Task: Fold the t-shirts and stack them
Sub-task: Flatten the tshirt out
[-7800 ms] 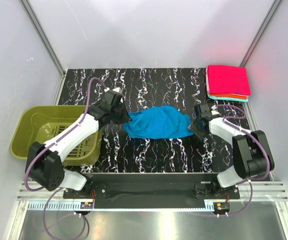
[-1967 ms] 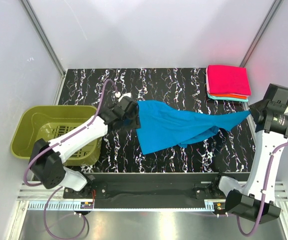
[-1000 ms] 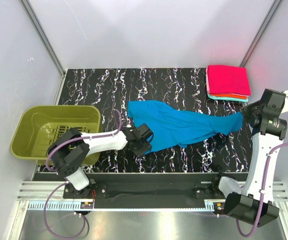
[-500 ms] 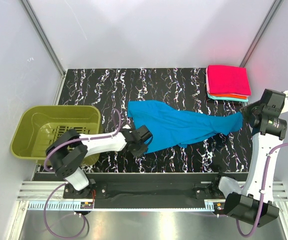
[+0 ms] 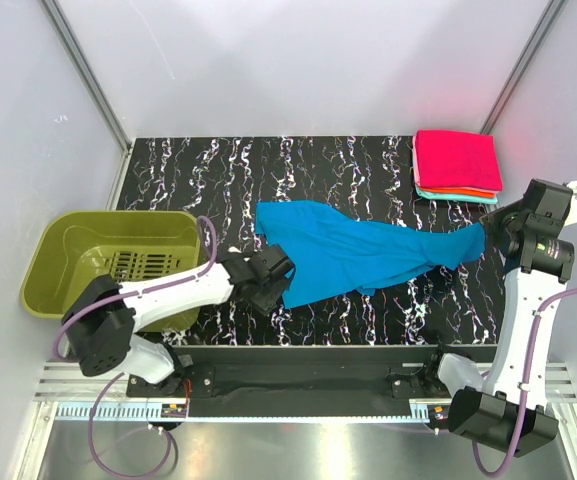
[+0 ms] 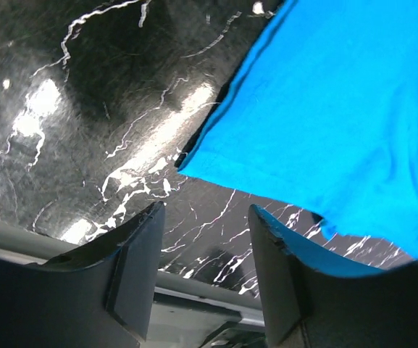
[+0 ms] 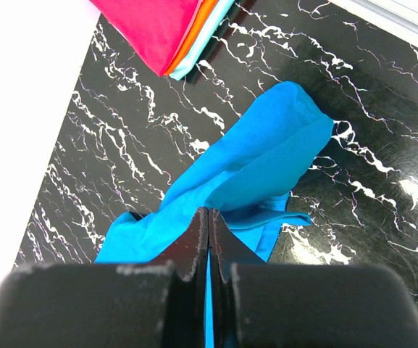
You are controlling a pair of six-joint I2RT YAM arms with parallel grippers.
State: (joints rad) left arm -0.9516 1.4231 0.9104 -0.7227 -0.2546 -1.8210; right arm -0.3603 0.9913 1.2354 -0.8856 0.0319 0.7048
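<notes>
Black counter (image 5: 368,165) carries a blue t-shirt (image 5: 348,255) stretched left-right. Right pincer (image 7: 209,217) grips its right end. Left pincer (image 6: 205,212) gapes just short of its near-left corner.

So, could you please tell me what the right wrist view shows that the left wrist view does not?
Only the right wrist view shows the folded stack and the right jaws shut on the shirt, which runs away from them in a bunched strip. Only the left wrist view shows the left jaws open and empty, with a shirt corner lying just beyond their tips, plus the near edge of the table. Both show the blue shirt on the black marbled table.
</notes>
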